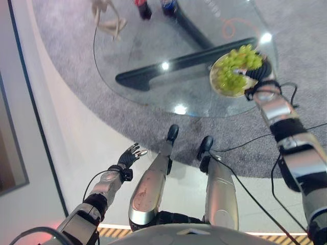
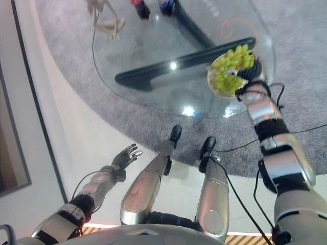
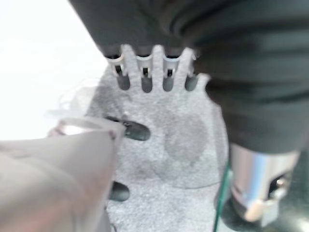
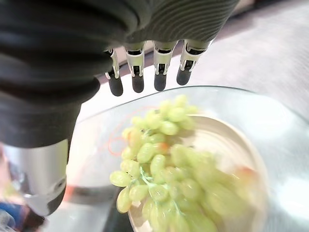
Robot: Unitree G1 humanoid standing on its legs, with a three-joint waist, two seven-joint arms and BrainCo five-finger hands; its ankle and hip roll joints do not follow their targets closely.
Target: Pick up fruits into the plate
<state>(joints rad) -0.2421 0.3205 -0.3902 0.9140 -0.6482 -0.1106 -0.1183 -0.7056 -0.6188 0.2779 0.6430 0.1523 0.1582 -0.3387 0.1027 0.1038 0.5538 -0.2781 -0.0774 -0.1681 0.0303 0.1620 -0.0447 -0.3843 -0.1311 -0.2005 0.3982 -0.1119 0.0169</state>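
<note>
At the desk's [image 1: 153, 56] near right edge, grapes [image 4: 164, 169] already fill the plate [image 1: 218, 87]; right robot hand [image 4: 145, 72] hovers above, fingers straight, empty. Left robot hand [image 1: 130, 154] hangs relaxed over the floor, likely idle.

R hand [image 4: 145, 72] sits above the plate [image 4: 241, 145], fingers [image 4: 137, 77] straight & apart, dark tips clear of the fruit, holding nothing. Green grapes [image 4: 164, 164] are piled in the cream plate; part of the bunch spills over the rim w/ a bit of stem showing. Plate rests on the glass table [image 4: 285, 130]; grey carpet [image 4: 270, 53] beyond.
</note>
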